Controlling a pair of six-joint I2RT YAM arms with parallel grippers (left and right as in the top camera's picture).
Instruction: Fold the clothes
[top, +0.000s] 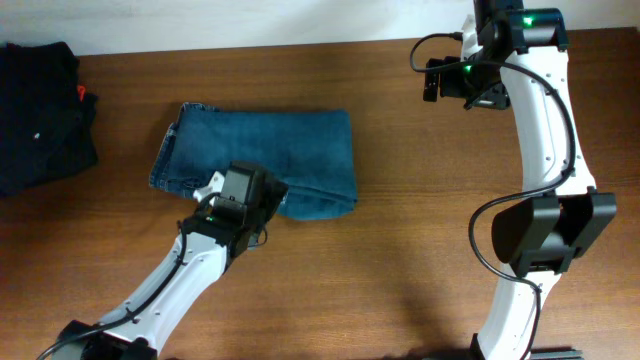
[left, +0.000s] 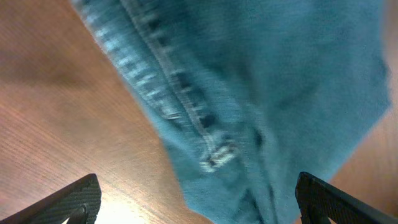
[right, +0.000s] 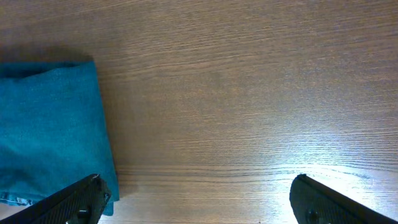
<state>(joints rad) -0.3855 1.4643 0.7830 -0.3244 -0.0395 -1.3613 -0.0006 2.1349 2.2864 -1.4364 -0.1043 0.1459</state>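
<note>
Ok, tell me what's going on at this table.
The jeans lie folded into a rectangle on the table. The left tool hangs open over their near edge, gripping nothing. The right tool, also open and empty, is over bare wood just right of the jeans. A black pile sits at the far left corner.

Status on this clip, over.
Left pincer open, over jeans' near edge. Right pincer open, over table beside them. Jeans folded flat. Black pile far left, apart.

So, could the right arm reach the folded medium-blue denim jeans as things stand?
Probably yes: the right gripper is open above the wooden table, with nothing between it and the jeans.
</note>
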